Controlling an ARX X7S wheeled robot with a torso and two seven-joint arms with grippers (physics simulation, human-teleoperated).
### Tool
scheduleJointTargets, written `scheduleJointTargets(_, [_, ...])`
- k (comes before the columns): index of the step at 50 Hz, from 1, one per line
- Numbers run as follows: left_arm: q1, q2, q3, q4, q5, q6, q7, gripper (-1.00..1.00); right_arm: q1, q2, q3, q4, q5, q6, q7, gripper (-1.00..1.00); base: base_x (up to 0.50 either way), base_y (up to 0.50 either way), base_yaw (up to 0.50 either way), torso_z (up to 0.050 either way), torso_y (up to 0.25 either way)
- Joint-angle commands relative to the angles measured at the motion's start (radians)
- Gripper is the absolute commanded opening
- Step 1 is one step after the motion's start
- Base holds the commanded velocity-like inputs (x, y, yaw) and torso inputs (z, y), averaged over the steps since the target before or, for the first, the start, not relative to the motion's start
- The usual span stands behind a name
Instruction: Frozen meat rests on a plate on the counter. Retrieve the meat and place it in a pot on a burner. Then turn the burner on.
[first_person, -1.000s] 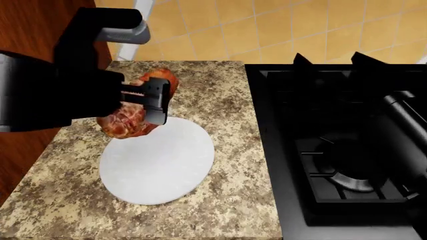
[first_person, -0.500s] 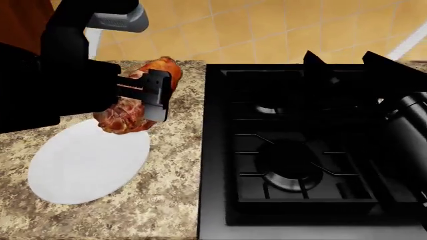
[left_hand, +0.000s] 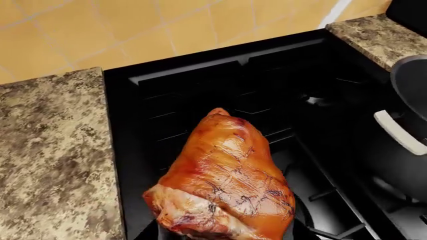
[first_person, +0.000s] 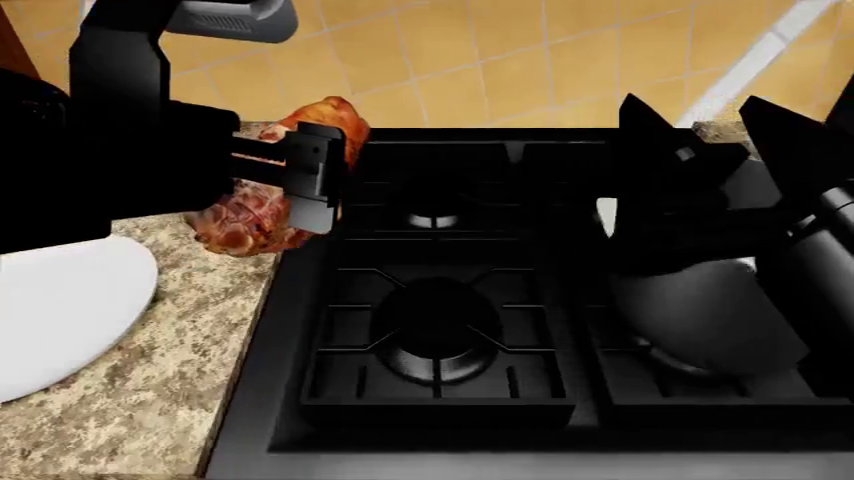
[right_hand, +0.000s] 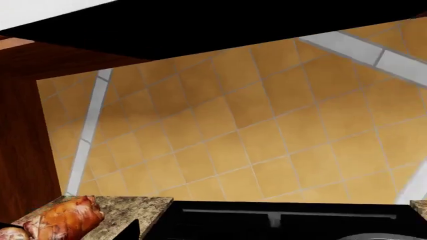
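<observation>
Jaws of the left gripper (first_person: 310, 190) clamped on the frozen meat (first_person: 274, 200), held up in the air over the table's (first_person: 147, 390) edge by the stove (first_person: 441, 300). Plate (first_person: 54, 300) flat on the table, apart from the meat. Pot (first_person: 707, 310) on a far-side burner. Right gripper's (first_person: 727, 150) jaws: cannot tell.

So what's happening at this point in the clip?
The left gripper is holding the frozen meat in the air at the edge of the stove, clear of the white plate on the counter. The pot sits on a burner toward the right, partly hidden behind the right arm. Nothing is in it yet, as far as shows.
</observation>
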Motion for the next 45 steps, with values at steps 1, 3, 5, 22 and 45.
scheduleJointTargets(1, [-0.015, -0.003, -0.002, -0.002, 0.008, 0.013, 0.007, -1.00, -0.009, 0.002, 0.002, -0.001, -0.010, 0.000, -0.009, 1.00, 0.00, -0.50, 0.00, 0.000, 0.000])
scheduleJointTargets(3, [-0.015, -0.003, -0.001, -0.001, 0.008, 0.013, 0.007, -1.00, -0.010, 0.004, 0.003, -0.001, -0.009, -0.001, -0.010, 1.00, 0.00, -0.50, 0.00, 0.000, 0.000])
scheduleJointTargets(5, [-0.016, -0.003, 0.000, -0.001, 0.008, 0.014, 0.008, -1.00, -0.012, 0.004, 0.004, -0.002, -0.010, -0.002, -0.011, 1.00, 0.00, -0.50, 0.00, 0.000, 0.000])
scheduleJointTargets(22, [-0.049, 0.001, 0.012, -0.013, 0.009, 0.012, 0.014, -1.00, -0.023, 0.012, 0.011, -0.006, -0.016, -0.007, -0.020, 1.00, 0.00, -0.50, 0.00, 0.001, 0.001])
scheduleJointTargets(45, [-0.145, 0.013, 0.024, -0.039, -0.001, 0.004, 0.013, -1.00, -0.006, 0.043, 0.025, -0.010, 0.009, -0.028, -0.016, 1.00, 0.00, -0.50, 0.00, 0.000, 0.001])
